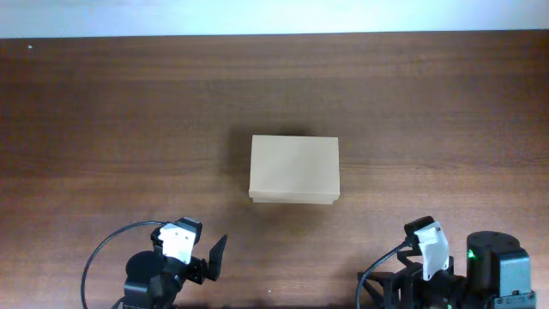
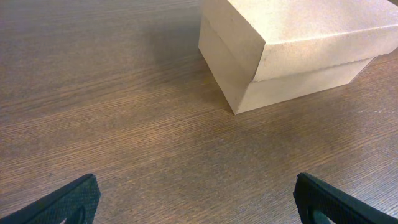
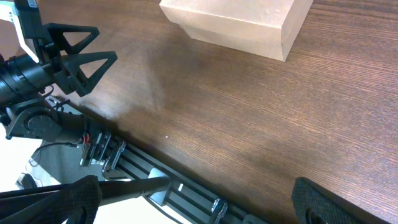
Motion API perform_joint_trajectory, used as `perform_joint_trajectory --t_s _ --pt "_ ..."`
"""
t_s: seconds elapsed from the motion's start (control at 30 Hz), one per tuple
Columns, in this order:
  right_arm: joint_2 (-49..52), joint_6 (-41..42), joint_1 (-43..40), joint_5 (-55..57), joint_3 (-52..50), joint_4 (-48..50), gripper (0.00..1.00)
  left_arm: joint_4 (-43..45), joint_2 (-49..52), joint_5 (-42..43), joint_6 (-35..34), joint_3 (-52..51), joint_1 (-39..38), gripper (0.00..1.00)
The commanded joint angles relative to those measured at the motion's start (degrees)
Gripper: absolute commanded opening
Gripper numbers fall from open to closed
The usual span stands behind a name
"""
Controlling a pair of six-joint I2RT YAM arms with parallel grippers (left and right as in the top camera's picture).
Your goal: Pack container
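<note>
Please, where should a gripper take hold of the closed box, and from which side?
Probably the box lid's near lip, from the robot's side: the lid overhangs the base there, giving an edge to pinch. The hinge side cannot be told.

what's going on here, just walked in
Nothing is being handled right now. A cardboard box sits closed, lid down, in the middle of the wooden table. Both robot arms are at the near edge. The left gripper and the right gripper are open, empty and apart from the box. No other items are in view.
</note>
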Motion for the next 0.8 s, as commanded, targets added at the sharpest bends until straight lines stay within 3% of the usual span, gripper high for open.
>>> perform_joint_trajectory --t_s 0.0,0.3,0.47,0.77 --pt "-0.3 -0.4 0.3 0.5 -0.2 0.0 0.99 -0.2 -0.8 0.8 -0.3 -0.4 0.3 0.99" --pt "-0.3 -0.5 0.9 0.5 -0.3 0.1 0.99 -0.2 -0.8 0.8 -0.3 -0.4 0.2 0.99" --pt "-1.4 -2.1 7.1 6.3 -1.1 3.5 0.99 -0.2 -0.8 0.8 -0.3 -0.4 0.2 0.99" --pt "-12.3 -2.1 16.1 6.7 -19.3 25.5 0.99 -0.2 -0.8 0.8 -0.3 -0.4 0.3 0.99"
